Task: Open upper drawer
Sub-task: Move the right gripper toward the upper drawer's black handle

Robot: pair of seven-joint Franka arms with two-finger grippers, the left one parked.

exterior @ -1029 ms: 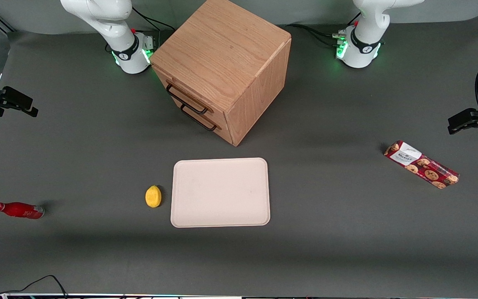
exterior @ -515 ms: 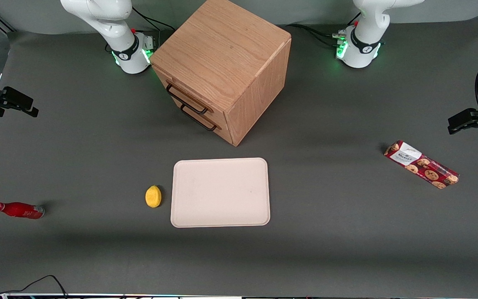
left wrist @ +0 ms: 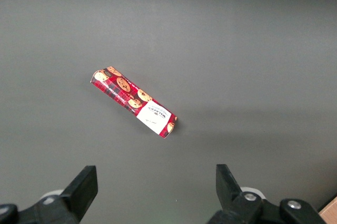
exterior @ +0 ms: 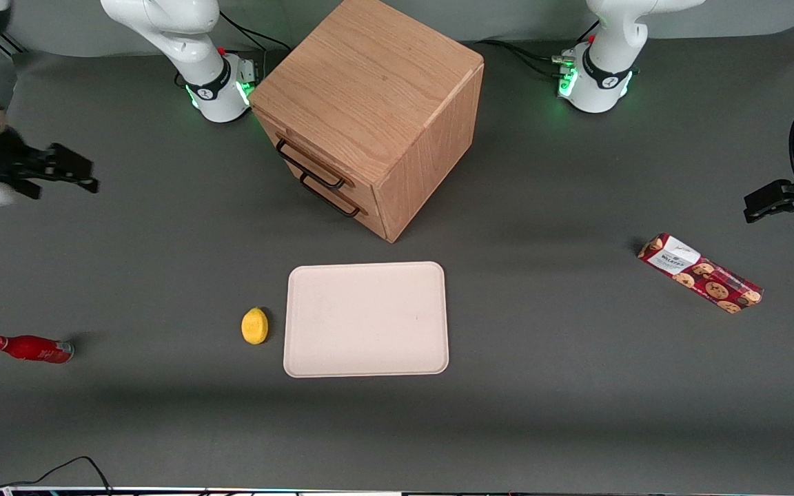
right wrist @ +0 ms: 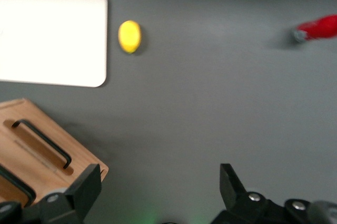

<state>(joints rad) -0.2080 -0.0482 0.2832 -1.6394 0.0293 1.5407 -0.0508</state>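
Note:
The light-oak cabinet point(exterior: 376, 103) stands at the table's back middle, with two drawers on its front. The upper drawer point(exterior: 300, 153) is closed; its thin black bar handle point(exterior: 309, 165) lies above the lower drawer's handle point(exterior: 331, 200). My right gripper point(exterior: 74, 173) hovers open and empty above the table, well off toward the working arm's end from the cabinet's front. In the right wrist view the gripper point(right wrist: 158, 176) is open over bare table, with the cabinet front beside one finger and the upper handle point(right wrist: 13, 184) partly cut off.
A beige tray point(exterior: 366, 320) lies nearer the front camera than the cabinet, with a yellow lemon point(exterior: 254, 325) beside it. A red bottle point(exterior: 28, 348) lies toward the working arm's end. A red cookie box point(exterior: 700, 273) lies toward the parked arm's end.
My right gripper has moved sideways toward the cabinet, and more of the arm shows. The drawers and the other things have not moved.

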